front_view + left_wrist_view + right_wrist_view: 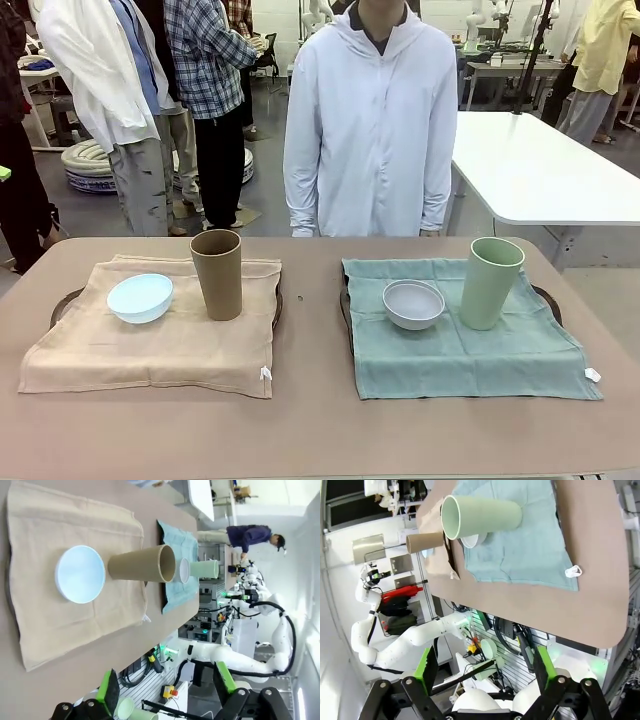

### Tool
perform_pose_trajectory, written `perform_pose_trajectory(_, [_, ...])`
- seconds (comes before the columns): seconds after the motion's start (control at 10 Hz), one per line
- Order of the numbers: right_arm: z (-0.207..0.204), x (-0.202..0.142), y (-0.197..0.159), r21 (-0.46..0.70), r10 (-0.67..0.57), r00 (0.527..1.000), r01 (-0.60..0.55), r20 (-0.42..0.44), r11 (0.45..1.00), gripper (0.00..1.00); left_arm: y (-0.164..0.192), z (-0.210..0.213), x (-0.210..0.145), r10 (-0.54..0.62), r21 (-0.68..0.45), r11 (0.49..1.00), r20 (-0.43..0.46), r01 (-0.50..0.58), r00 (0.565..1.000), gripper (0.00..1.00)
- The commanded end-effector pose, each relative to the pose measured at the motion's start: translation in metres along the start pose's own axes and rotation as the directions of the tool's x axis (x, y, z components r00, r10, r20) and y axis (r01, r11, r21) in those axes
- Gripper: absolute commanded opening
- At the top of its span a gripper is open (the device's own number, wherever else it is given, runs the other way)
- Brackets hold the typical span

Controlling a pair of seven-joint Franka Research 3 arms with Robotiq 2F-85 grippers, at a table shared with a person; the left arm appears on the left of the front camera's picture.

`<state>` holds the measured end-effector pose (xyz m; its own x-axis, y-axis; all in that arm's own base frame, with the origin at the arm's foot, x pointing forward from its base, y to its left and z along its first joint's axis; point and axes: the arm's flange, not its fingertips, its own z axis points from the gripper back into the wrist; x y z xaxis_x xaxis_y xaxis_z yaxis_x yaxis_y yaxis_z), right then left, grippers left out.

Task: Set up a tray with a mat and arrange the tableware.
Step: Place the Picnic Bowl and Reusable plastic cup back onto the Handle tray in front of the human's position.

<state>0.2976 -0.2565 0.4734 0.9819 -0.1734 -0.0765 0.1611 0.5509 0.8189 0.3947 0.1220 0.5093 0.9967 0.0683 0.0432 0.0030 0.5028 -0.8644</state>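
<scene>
On the table (310,420), mats hide most of both trays; both grippers' jaws stand spread, empty.

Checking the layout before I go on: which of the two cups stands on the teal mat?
The pale green cup, upright on the teal mat beside the greyish white bowl. The tan brown cup stands on the beige mat.

Front view: bright, even overhead room light; soft short shadows under the tan cup (217,273) and green cup (490,282). Sharp focus, no glare on the table (310,420). Wrist views: wide-angle bending at edges, background washed out by white light, slightly soft
</scene>
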Motion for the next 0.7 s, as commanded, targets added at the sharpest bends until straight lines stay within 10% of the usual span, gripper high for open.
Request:
perform_pose_trajectory(0.0, [0.0015,-0.0021,-0.0029,-0.009,-0.003,1.000,0.003,-0.003,1.000,1.00,0.0065,0.0016,0.0019,0.036,0.013,0.999,0.003,-0.036,0.999,1.00])
perform_pose_trajectory(0.6, [0.0015,-0.0021,-0.0029,-0.009,-0.003,1.000,0.003,-0.003,1.000,1.00,0.0065,0.0016,0.0019,0.036,0.013,0.999,0.003,-0.036,0.999,1.00])
